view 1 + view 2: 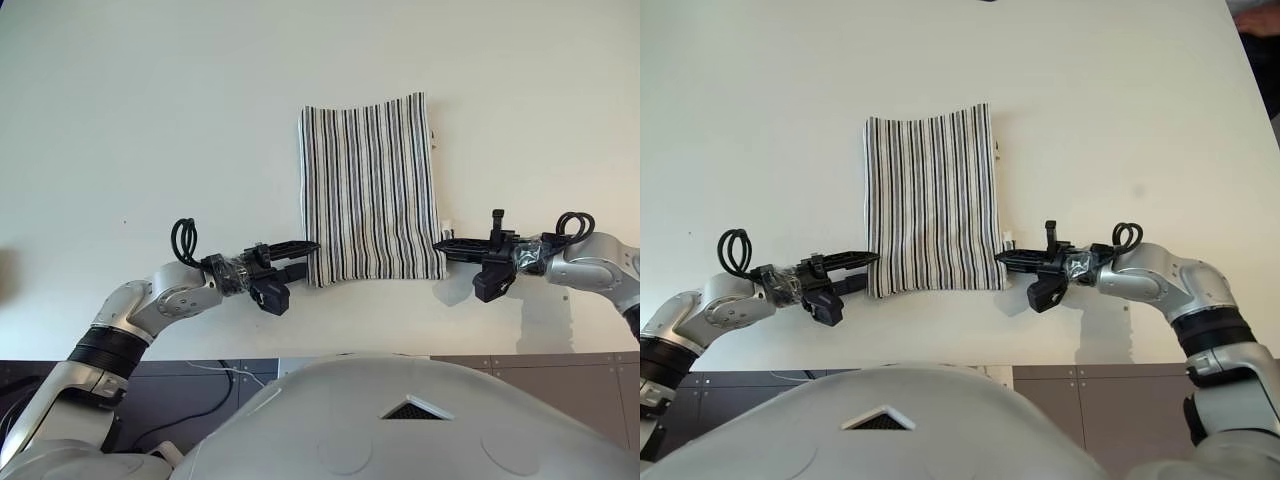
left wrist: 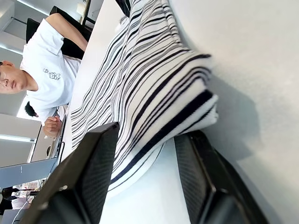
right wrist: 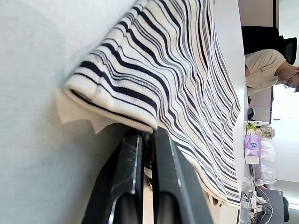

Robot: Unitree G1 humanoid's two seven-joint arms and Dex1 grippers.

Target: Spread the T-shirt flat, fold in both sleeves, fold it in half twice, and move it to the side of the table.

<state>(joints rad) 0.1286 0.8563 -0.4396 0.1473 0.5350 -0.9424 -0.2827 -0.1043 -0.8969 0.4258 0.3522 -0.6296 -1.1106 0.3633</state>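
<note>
T-shirt (image 1: 370, 190): black and white stripes, folded into a neat upright rectangle with the sleeves tucked in and out of sight. The stripes run from the near edge to the far edge. It lies flat on the white table (image 1: 150, 100), about midway between the left and right edges. Its near short side is a little back from the table's near edge, and the far side is slightly wavy. The near corners show thick stacked layers. A small white label (image 3: 77, 116) sticks out at the near-right corner.

Left gripper (image 1: 305, 256): at the shirt's near-left corner, low over the table. Its fingers (image 2: 88, 177) are spread wide. In the left wrist view the corner's folded layers sit between them, not squeezed. The left forearm comes in from the left along the table's near edge with the elbow bent, and the gripper points right toward the shirt.

Right gripper (image 1: 440, 244): at the shirt's near-right corner, with the tips touching the fabric edge. Its fingers (image 3: 128, 177) are pressed nearly together with only a thin slit between them. The tips sit just under the corner's folded edge, and I can't tell if any cloth is caught in the slit. The right forearm comes in from the right along the near edge, also bent at the elbow, and the gripper points left.

The two grippers face each other across the shirt's near side.
</note>
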